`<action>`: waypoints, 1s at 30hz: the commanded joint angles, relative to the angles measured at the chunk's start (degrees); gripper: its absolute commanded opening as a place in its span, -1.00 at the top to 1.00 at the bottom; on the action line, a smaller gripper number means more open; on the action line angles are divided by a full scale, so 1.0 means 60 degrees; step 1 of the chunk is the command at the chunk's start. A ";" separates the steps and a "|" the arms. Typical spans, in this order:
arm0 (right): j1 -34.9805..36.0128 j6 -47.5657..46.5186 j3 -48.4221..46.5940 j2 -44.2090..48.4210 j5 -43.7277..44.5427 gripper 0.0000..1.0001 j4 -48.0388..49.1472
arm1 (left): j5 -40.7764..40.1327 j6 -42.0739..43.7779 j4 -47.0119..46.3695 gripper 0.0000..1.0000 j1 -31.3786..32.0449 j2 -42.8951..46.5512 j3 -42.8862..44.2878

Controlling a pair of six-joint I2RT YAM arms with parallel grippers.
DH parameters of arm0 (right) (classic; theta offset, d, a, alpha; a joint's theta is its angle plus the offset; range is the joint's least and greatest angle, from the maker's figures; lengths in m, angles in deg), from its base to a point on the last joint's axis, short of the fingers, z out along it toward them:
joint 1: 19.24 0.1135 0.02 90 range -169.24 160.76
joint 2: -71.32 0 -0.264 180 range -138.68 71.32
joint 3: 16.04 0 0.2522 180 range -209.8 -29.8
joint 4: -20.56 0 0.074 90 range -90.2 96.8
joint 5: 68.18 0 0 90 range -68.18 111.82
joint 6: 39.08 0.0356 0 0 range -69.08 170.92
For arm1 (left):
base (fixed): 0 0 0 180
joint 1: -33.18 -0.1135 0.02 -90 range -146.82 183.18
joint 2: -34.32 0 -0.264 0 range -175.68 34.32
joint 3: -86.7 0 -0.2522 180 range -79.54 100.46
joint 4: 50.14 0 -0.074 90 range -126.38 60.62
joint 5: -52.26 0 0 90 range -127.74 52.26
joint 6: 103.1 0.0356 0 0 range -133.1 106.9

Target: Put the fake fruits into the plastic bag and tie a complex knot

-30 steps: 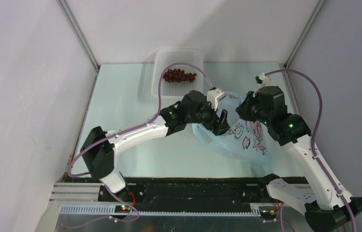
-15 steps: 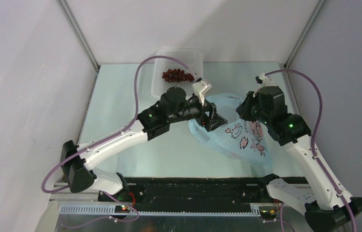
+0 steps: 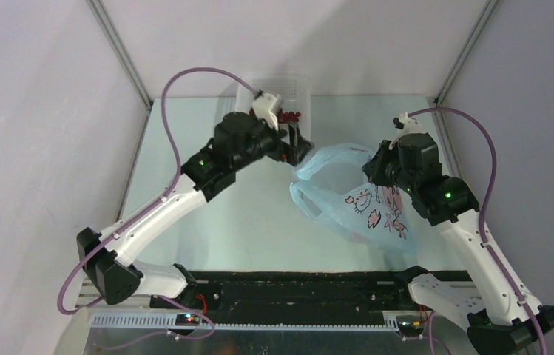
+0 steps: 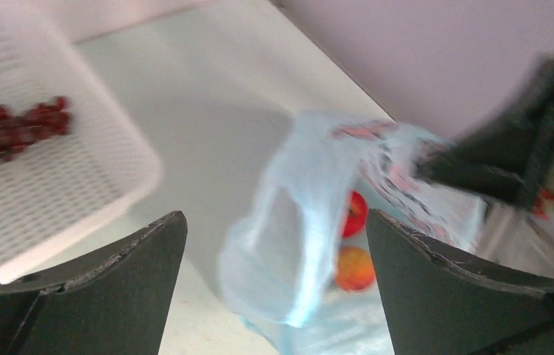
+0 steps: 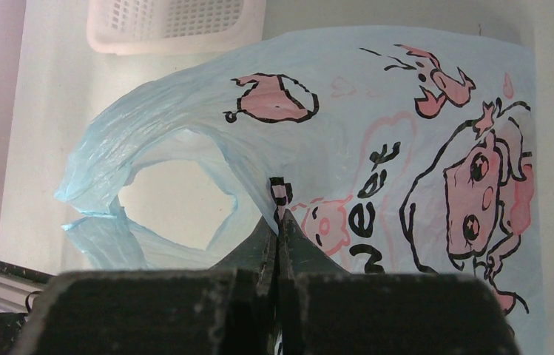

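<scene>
Right gripper (image 5: 279, 222) pinched shut on light-blue printed plastic bag (image 3: 348, 203), propping its mouth up (round fruits (image 4: 356, 213) inside). Left gripper (image 4: 275, 222) wide open, empty, by dark-red grape bunch (image 4: 15, 126): likely next pick.

Overhead, the light is bright, soft and even. The pale counter (image 3: 207, 214) carries only faint, diffuse shadows, and the white walls (image 3: 37, 148) take a slight lilac cast. The left wrist picture is smeared with motion blur: the white basket (image 4: 52, 185), the grapes (image 4: 7, 133) and the plastic bag (image 4: 296, 214) lack crisp edges, while the dark fingers (image 4: 111, 296) in the lower corners look sharper. The right wrist picture is sharp on the bag's print. The right hand (image 5: 279, 229), close to the lens at the bottom edge, is dark and soft.
</scene>
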 commanded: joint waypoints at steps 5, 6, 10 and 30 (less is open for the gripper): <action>0.0097 -0.0057 -0.0031 -0.0003 0.0017 1.00 0.0203 | -0.2660 -0.1883 0.0161 -0.91 -0.1948 -0.0990 0.0901; 0.0122 -0.0057 -0.0035 0.0000 0.0040 1.00 0.0181 | -0.2865 -0.2210 0.0135 -0.91 -0.2193 -0.1338 0.0996; 0.0150 -0.0093 -0.0033 0.0028 0.0103 1.00 0.0147 | -0.3332 -0.2820 -0.0053 -0.89 -0.2715 -0.2436 0.1441; 0.0145 -0.0201 0.0276 -0.0159 -0.0345 1.00 0.0665 | -0.4511 -0.5377 0.0032 -0.90 -0.3853 -0.8472 0.5818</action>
